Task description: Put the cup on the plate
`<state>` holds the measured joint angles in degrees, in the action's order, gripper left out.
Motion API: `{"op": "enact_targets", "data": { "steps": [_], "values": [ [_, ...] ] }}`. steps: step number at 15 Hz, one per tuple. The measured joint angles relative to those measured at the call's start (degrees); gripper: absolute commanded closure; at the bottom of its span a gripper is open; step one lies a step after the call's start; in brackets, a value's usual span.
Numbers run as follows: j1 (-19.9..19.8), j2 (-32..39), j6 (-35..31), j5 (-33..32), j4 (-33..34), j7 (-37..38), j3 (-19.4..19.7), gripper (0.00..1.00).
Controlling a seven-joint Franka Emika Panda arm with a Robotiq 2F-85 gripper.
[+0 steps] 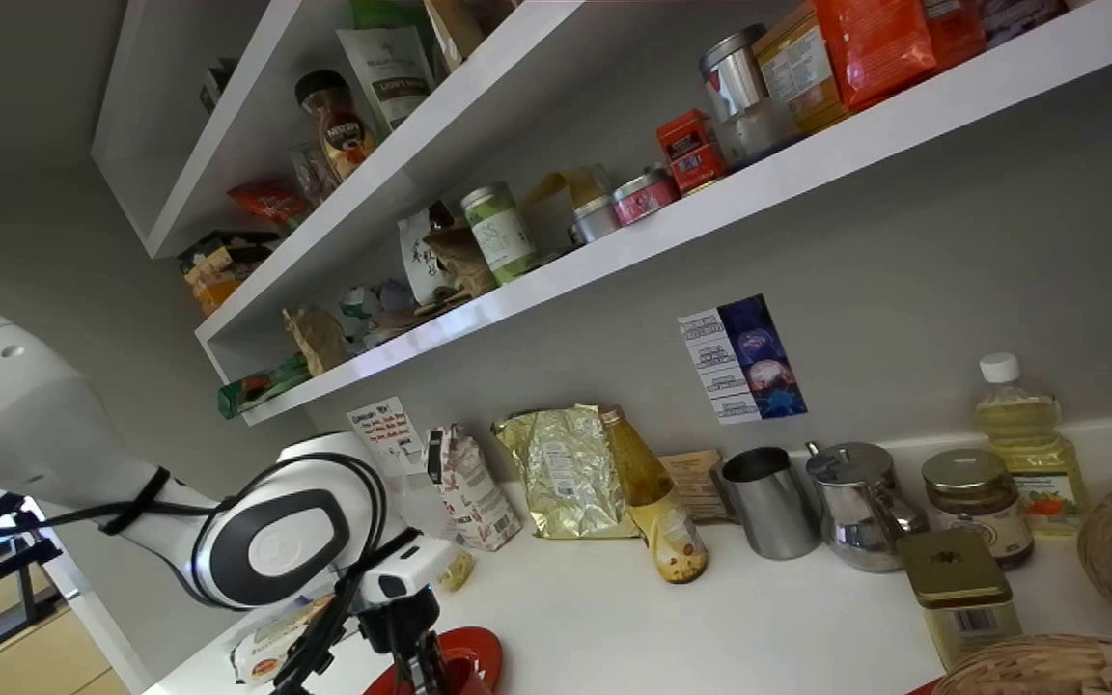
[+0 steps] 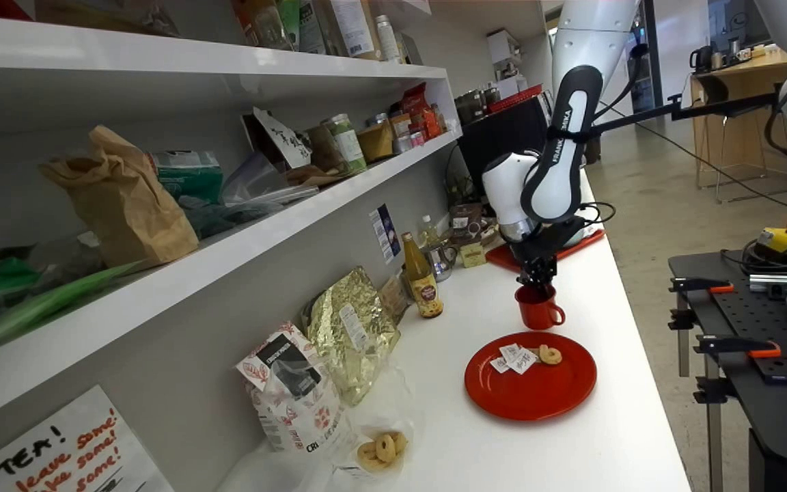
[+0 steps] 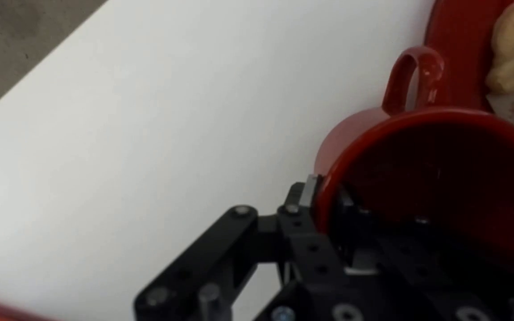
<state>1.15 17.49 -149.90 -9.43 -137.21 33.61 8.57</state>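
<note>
So, in an exterior view the red cup point(image 2: 535, 314) looks upright, off the red plate point(image 2: 523, 400) and just past its 12 o'clock; can't tell if the base touches the white table point(image 2: 503, 458). Gripper point(image 2: 537, 280) reaches into the cup from 12. Whole plate shows only here: paper sachets point(image 2: 516, 359) at its 11, ring biscuit point(image 2: 550, 354) at 1. Dark bench point(image 2: 776, 424) at frame 4 o'clock, also this view only.

In an exterior view, woven baskets point(image 1: 1029, 668) at frame 4 o'clock, seen only here. Arm point(image 1: 281, 550) enters from 9. Cup and plate sit between 6 and 7, partly behind the gripper and cut by the lower edge. Yellow bottle point(image 1: 660, 507) at 5 shows in both exterior views.

Wrist view alone shows the grip: one of the fingers point(image 3: 306, 196) outside the cup, its mate inside, pinching the wall at the mouth's 9 o'clock. Handle point(image 3: 430, 78) at 12, overlapping the plate in view; plate at frame 2 o'clock. Cup interior shows only here, dark.
</note>
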Motion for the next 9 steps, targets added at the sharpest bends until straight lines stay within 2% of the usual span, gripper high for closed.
{"op": "enact_targets", "data": {
  "steps": [5, 9],
  "values": [
    [4.11, -3.45, 0.03, -2.86, 2.78, 1.33, 0.09, 0.98],
    [5.63, -4.96, 0.76, -2.05, 2.68, 1.38, -2.56, 0.98]
  ]
}}
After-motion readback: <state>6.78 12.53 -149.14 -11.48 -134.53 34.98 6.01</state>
